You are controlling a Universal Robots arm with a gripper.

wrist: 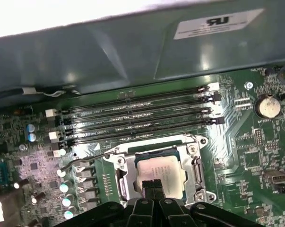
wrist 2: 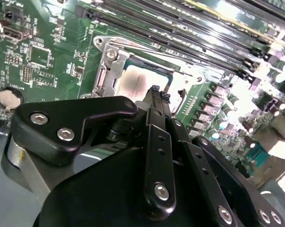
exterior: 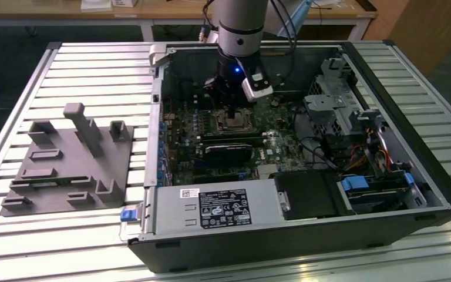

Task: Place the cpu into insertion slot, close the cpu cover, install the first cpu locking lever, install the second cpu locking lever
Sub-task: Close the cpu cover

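Silvery cpu (wrist: 162,171) framed by cpu cover (wrist: 195,165), claw (wrist: 152,186) pinched together over its edge

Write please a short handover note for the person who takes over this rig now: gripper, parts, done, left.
The gripper is shut, holding nothing that shows, fingertips at one edge of the cpu.
The cpu sits in the insertion slot; the cpu cover looks lowered around it.
Done: cpu placed, cover seemingly closed.
Left: both locking levers; one wire lever seems unlatched beside the slot.
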